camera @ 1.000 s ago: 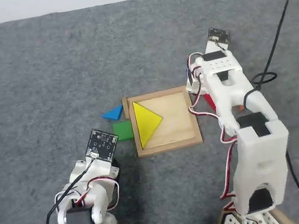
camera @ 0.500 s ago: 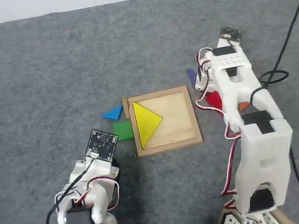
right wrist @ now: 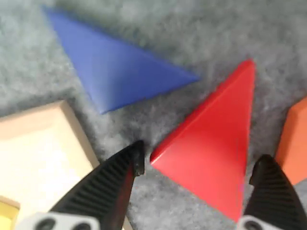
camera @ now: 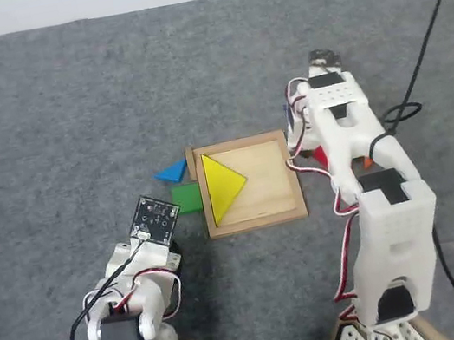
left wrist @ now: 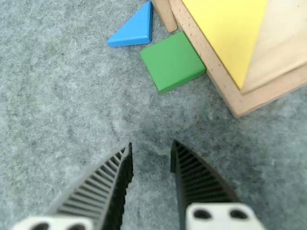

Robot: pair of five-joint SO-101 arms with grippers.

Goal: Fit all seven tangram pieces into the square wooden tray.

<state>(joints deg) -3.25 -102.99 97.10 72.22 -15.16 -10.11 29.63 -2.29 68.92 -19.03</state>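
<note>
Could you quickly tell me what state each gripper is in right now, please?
Left gripper: open, empty.
Right gripper: open, straddling the red triangle.

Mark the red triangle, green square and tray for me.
red triangle (right wrist: 211, 153), right wrist view, middle of its top face.
green square (left wrist: 173, 61), left wrist view, centre of its top face.
tray (camera: 266, 182), high view, bare floor.

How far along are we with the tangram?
Done: one piece, the yellow triangle, lies in the tray. In hand: nothing gripped yet; the right gripper is open astride the red triangle. To go: red, the dark blue triangle and orange piece by it, plus the green square and light blue triangle beside the tray, near the open left gripper.
</note>
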